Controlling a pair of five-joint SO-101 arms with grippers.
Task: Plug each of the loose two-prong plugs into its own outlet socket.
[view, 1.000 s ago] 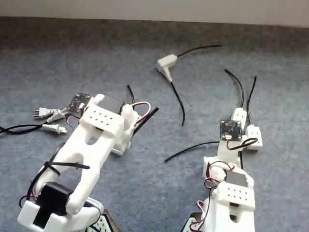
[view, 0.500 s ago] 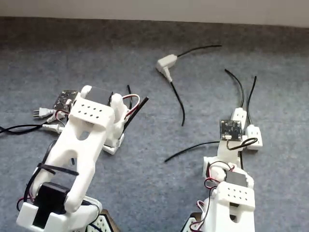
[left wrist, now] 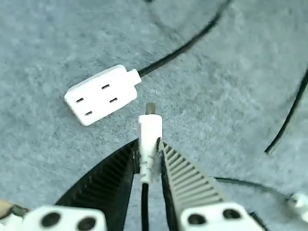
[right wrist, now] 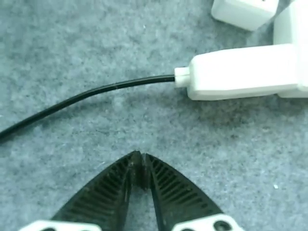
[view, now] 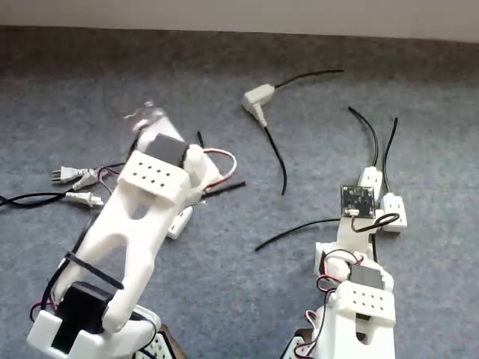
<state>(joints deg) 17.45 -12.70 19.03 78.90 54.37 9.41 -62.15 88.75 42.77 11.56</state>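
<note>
**Left claw holding a plug at a socket; right claw shut and empty**

Landmark for this entry: the far socket (view: 258,97), the white angled one with a black cord, lying on the grey table (view: 224,292).

Left claw (left wrist: 148,146): clamped on a white two-prong plug (left wrist: 150,126). My fingers (left wrist: 180,168) press both flat sides, the prongs stick out past the tips, and the plug cord (left wrist: 144,202) runs back between the fingers. In the high view this claw sits left of the far socket. From my left wrist, a four-slot socket (left wrist: 102,94) lies flat just left of the prongs, slots up, close but not touching. It is not the far socket.

Loose plug A (view: 75,176) and loose plug B (view: 86,199): side by side, well left of the far socket.

Right claw (right wrist: 141,163): closed tip to tip, nothing between. A white block (right wrist: 243,72) with a black cord lies ahead of it, apart; plug or socket, I cannot tell. A boxy white socket (view: 393,211) lies right of the far socket, nearer to me
</note>
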